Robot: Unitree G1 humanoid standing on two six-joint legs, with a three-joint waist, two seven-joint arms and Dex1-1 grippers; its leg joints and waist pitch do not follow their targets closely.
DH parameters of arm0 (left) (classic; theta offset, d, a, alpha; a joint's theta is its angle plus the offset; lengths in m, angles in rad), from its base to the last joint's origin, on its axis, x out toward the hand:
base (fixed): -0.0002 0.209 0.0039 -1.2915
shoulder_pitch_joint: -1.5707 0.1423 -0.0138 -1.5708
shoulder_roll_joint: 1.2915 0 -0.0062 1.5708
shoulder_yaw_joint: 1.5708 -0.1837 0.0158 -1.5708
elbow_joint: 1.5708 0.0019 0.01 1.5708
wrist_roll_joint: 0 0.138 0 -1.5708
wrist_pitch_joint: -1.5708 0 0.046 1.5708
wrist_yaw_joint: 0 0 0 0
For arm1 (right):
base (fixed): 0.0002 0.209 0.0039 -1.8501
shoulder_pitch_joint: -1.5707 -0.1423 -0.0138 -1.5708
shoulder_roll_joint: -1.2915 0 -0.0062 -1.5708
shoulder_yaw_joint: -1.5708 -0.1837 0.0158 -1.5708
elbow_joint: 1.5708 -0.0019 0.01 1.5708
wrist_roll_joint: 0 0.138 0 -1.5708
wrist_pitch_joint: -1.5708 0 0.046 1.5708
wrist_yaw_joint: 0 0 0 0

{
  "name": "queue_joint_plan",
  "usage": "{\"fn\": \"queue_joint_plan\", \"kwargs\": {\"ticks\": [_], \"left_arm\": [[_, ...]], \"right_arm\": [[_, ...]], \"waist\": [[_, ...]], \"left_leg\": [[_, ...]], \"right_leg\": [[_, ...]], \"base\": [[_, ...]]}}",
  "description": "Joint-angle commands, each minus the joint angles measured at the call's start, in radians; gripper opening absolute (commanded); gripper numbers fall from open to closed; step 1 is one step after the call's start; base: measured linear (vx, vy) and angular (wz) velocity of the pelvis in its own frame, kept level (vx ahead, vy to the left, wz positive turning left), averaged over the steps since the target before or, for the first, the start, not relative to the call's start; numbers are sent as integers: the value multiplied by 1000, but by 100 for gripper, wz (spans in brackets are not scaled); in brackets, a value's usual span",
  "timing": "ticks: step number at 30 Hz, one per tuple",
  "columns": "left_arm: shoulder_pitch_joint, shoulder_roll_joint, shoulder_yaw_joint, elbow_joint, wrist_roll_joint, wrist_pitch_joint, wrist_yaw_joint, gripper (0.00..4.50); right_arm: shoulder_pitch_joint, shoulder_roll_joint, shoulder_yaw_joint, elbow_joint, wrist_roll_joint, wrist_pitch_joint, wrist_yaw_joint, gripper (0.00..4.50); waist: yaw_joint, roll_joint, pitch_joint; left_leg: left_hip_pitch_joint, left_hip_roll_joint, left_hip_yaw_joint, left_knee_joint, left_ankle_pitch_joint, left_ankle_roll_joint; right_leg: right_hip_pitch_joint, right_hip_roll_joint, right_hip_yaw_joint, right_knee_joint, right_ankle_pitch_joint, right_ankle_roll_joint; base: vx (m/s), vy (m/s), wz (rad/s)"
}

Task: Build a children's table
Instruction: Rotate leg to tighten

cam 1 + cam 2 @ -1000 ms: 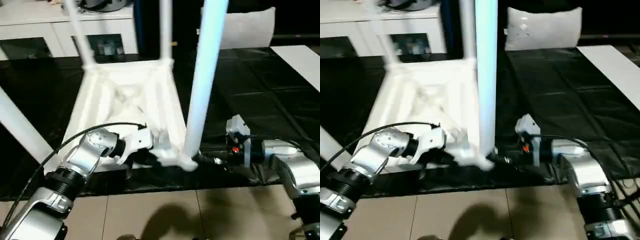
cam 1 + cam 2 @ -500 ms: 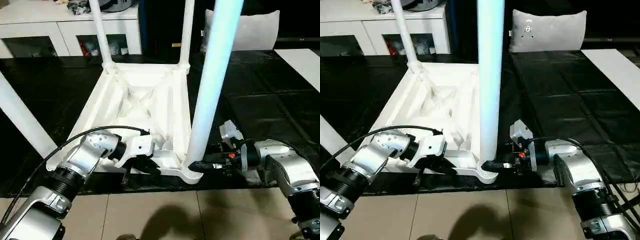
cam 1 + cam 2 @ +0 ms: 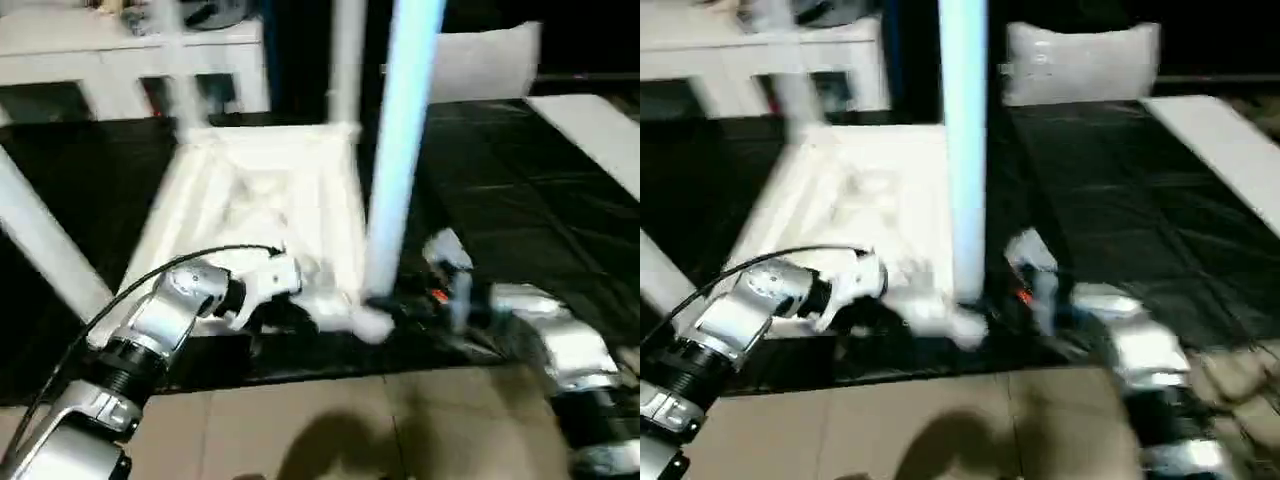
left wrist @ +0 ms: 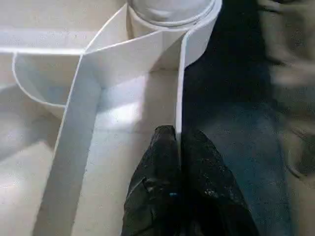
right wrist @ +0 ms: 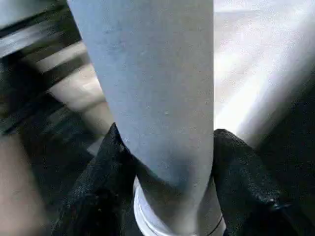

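1. Children's table top, white ribbed plastic, lay upside down on the black-covered work table, its near edge close to that table's front edge. White tapered tube legs stood up from the corner sockets; two far legs and one at the near left were seated.

2. Near-right white tube leg stood upright in the round corner socket. In the left wrist view its base sat inside the socket collar.

3. Right gripper was clamped around that leg low down, just above the socket, one black finger on each side of the tube. A second before, the gripper sat just beside the socket with its fingers not yet wrapped round the tube; since then they have come in on it.

4. Left gripper was clenched on the thin white side wall of the top, near the same corner, fingertips pinching the rim. That hold matched the earlier pictures.

5. Head views were smeared; the whole picture had shifted, so the camera had moved. The top appeared to lie where it did.

6. Judgement: with the top pinned by the left and the leg now grasped by the right, the last leg was ready to be pressed or twisted home. How deep it already sat could not be told.
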Motion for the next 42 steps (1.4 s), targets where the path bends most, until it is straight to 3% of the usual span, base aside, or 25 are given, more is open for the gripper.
{"fn": "queue_joint_plan", "kwargs": {"ticks": [1,2,3,4,5,6,7,8,9,11,12,15,16,17,20,21,24,27,28,29,31,33,38,40,42], "left_arm": [[-16,-81,3,-56,-54,16,51,0],[-21,-96,15,-51,-55,24,81,0],[-31,-131,40,-43,-56,47,146,0],[-33,-140,45,-45,-56,58,162,0],[-33,-146,45,-47,-56,65,169,0],[-35,-154,42,-41,-50,63,179,0],[-36,-162,38,-35,-45,63,191,0],[-36,-164,36,-35,-42,63,191,0],[-35,-172,23,-30,-23,62,197,0],[-33,-169,18,-31,-15,62,195,0],[-32,-162,16,-32,-13,60,191,0],[-28,-143,18,-34,-9,54,186,0],[-23,-131,18,-34,-10,43,175,0],[-19,-121,16,-36,-12,36,166,0],[-9,-99,18,-28,-22,-7,136,0],[-6,-80,17,-21,-28,-45,101,0],[-3,-47,4,-18,-36,-85,33,0],[-1,-11,-14,-26,-45,-105,-44,0],[-2,-8,-16,-24,-45,-108,-50,0],[-11,20,-38,-10,-38,-133,-102,0],[-17,46,-53,-9,-32,-147,-141,0],[-32,71,-64,3,-33,-177,-195,0],[-43,97,-77,6,-44,-190,-269,0],[-45,105,-86,5,-49,-195,-294,0],[-44,105,-90,-1,-58,-195,-311,0]], "right_arm": [[-29,48,-14,53,-48,52,-211,198],[-31,62,-20,56,-56,44,-242,198],[-30,102,-43,54,-42,35,-290,198],[-30,116,-50,52,-36,36,-303,198],[-29,123,-49,52,-43,31,-316,198],[-26,123,-37,56,-55,9,-316,198],[-22,123,-25,56,-71,-11,-317,232],[-21,124,-26,55,-71,-14,-318,252],[-15,135,-39,47,-69,-28,-326,265],[-8,139,-55,28,-40,-34,-306,281],[-2,131,-53,12,-28,-37,-286,297],[17,104,-38,-13,-17,-45,-240,317],[31,80,-29,-23,-13,-52,-203,317],[42,60,-23,-33,-7,-58,-172,341],[67,-8,-16,-51,11,-83,-62,362],[77,-55,-13,-55,26,-103,24,372],[76,-107,-9,-42,43,-118,116,402],[64,-166,1,-29,49,-133,203,424],[63,-171,2,-27,50,-134,210,424],[47,-216,14,-9,57,-140,279,424],[40,-247,30,-7,57,-140,324,424],[33,-273,49,-3,78,-139,427,424],[31,-295,83,11,91,-173,534,390],[27,-296,96,26,94,-182,558,377],[24,-290,102,33,99,-188,574,358]], "waist": [[-9,7,-63],[-31,1,-60],[-37,9,-63],[-37,9,-63],[-47,4,-67],[-50,5,-66],[-51,9,-66],[-51,6,-67],[-48,6,-69],[-42,6,-71],[-38,-1,-74],[-20,6,-80],[-20,6,-80],[-8,8,-82],[-1,7,-77],[3,-1,-75],[11,3,-75],[15,6,-76],[16,5,-76],[19,-4,-78],[30,2,-78],[45,0,-79],[62,2,-79],[66,-12,-78],[70,-4,-76]], "left_leg": [[-5,12,-14,-66,-253,0],[-8,12,-16,-63,-277,14],[-1,17,-17,-65,-288,25],[-1,17,-17,-65,-288,25],[-11,18,-23,-70,-269,38],[-13,19,-24,-73,-268,45],[-10,17,-22,-72,-267,48],[-8,15,-19,-70,-261,50],[-12,11,-17,-70,-220,60],[-14,13,-16,-70,-197,68],[-17,16,-16,-71,-162,75],[-21,23,-16,-68,-76,101],[-21,23,-16,-68,-76,101],[-20,24,-15,-67,-58,113],[-17,24,-11,-69,-106,114],[-16,21,-9,-70,-126,111],[-12,25,-10,-72,-146,102],[-14,26,-11,-71,-140,101],[-14,27,-11,-71,-138,101],[-14,27,-10,-71,-129,106],[-15,29,-10,-69,-112,114],[-12,29,-6,-68,-109,122],[-10,36,-6,-69,-108,110],[-10,36,-5,-71,-112,106],[-9,34,-5,-70,-129,96]], "right_leg": [[70,-53,23,-112,-569,58],[72,-53,13,-123,-559,70],[70,-57,15,-127,-537,63],[70,-57,15,-127,-537,63],[77,-58,24,-114,-466,35],[75,-57,28,-110,-450,23],[72,-57,31,-110,-451,16],[70,-59,33,-110,-451,9],[73,-59,40,-103,-424,-12],[75,-60,42,-100,-410,-18],[77,-60,46,-93,-375,-28],[78,-60,57,-69,-263,-65],[78,-60,57,-69,-263,-65],[78,-60,60,-63,-228,-76],[76,-59,60,-69,-273,-72],[76,-58,57,-77,-311,-62],[73,-59,58,-81,-357,-42],[73,-58,59,-76,-333,-53],[73,-58,60,-76,-328,-56],[73,-57,59,-73,-313,-65],[73,-58,63,-66,-298,-73],[70,-58,62,-64,-299,-81],[67,-61,66,-62,-305,-87],[67,-62,66,-62,-315,-87],[66,-63,65,-67,-355,-77]], "base": [[0,0,0],[0,0,0],[0,0,0],[0,0,0],[0,0,0],[0,0,0],[0,0,0],[0,0,0],[0,0,0],[0,0,0],[0,0,0],[0,0,0],[0,0,0],[0,0,0],[0,0,0],[0,0,0],[0,0,0],[0,0,0],[0,0,0],[0,0,0],[0,0,0],[0,0,0],[0,0,0],[0,0,0],[0,0,0]]}}
